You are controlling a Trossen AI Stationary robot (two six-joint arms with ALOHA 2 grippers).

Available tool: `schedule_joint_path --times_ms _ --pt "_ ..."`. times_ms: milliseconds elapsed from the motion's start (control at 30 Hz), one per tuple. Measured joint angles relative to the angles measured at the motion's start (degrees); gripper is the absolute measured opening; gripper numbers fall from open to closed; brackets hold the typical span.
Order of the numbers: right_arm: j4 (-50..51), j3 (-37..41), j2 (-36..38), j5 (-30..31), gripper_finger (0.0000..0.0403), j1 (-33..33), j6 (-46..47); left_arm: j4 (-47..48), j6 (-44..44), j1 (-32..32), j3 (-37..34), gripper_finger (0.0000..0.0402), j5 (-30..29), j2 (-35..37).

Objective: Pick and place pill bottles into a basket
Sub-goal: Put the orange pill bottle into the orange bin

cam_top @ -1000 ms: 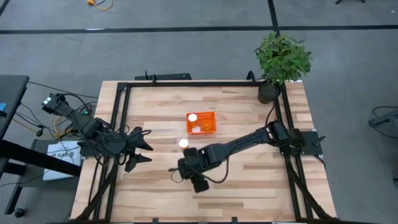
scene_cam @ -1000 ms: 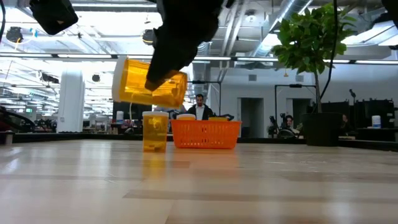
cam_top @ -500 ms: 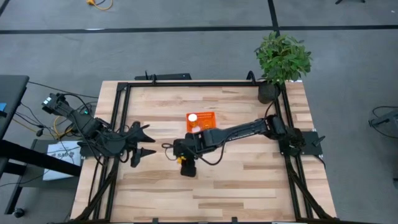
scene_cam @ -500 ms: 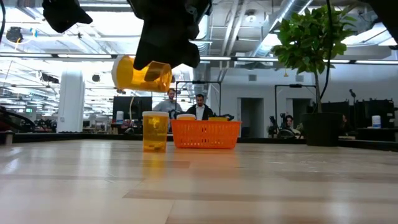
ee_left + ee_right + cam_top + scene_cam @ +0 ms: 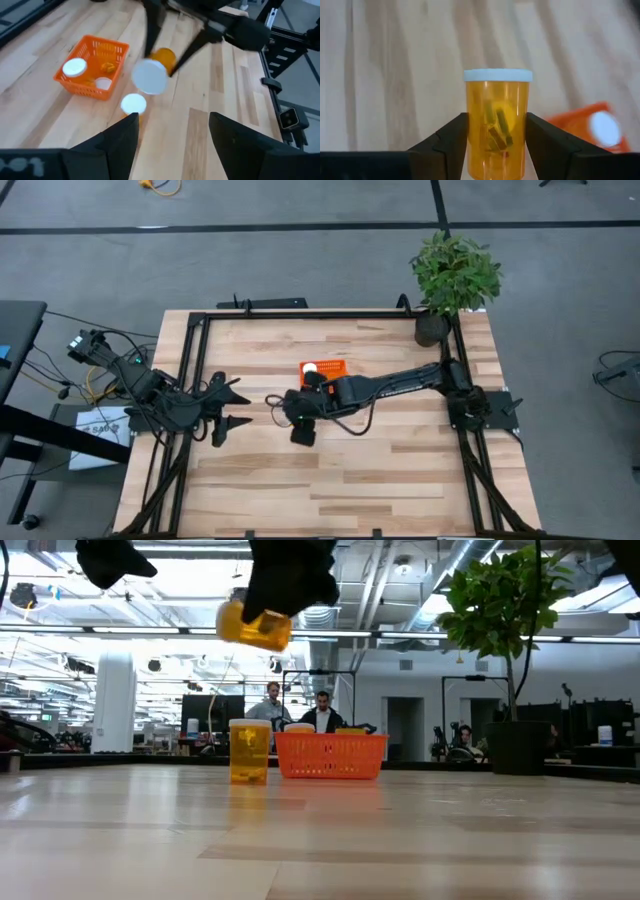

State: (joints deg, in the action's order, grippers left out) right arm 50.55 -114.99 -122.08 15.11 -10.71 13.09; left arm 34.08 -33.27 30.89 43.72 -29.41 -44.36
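High view, right gripper [image 5: 300, 412]: centre of frame, just left of the basket [image 5: 330, 368].
Right fingers [image 5: 449, 145]: clamped on a pill bottle [image 5: 497, 120], raised above the counter [image 5: 400, 830].
Basket contents: two white-capped bottles [image 5: 75, 67].
Standing bottle [image 5: 249, 751]: on the counter, just left of the basket.
Left gripper [image 5: 232, 405]: left of centre, fingers [image 5: 112, 142] spread apart, holding nothing.
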Motion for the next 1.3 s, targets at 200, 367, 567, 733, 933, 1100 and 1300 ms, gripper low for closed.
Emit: schedule_joint_path --times_ms 200,367,567,733,933,1100,1300 --pt "0.06 -0.03 1.25 5.45 0.0184 0.98 3.36 -2.01 2.21 0.00 -0.02 0.0232 -1.60 -0.02" --pt "0.24 -0.01 1.25 10.99 0.0189 0.86 8.06 -2.11 2.29 -0.01 -0.02 0.0232 -3.24 0.00" --pt "0.22 -0.01 1.22 20.56 0.0186 -0.94 14.42 -2.09 2.29 -0.02 -0.02 0.0232 -4.44 -0.01" --pt "1.66 -0.11 2.40 28.60 0.0186 -3.34 19.05 -2.09 2.88 0.00 -0.02 0.0232 -4.48 -0.02" --pt "13.82 -0.03 3.50 39.70 0.0186 -6.19 32.22 -2.10 3.16 0.00 -0.02 0.0232 -4.49 -0.02" --pt "25.06 -0.01 3.87 45.98 0.0181 -7.91 46.04 -2.11 3.52 -0.02 -0.02 0.0232 -4.50 -0.02" --pt "26.49 3.22 3.97 48.09 0.0180 -8.60 52.82 -2.79 3.75 -0.02 -0.02 0.0232 -4.49 -0.01"
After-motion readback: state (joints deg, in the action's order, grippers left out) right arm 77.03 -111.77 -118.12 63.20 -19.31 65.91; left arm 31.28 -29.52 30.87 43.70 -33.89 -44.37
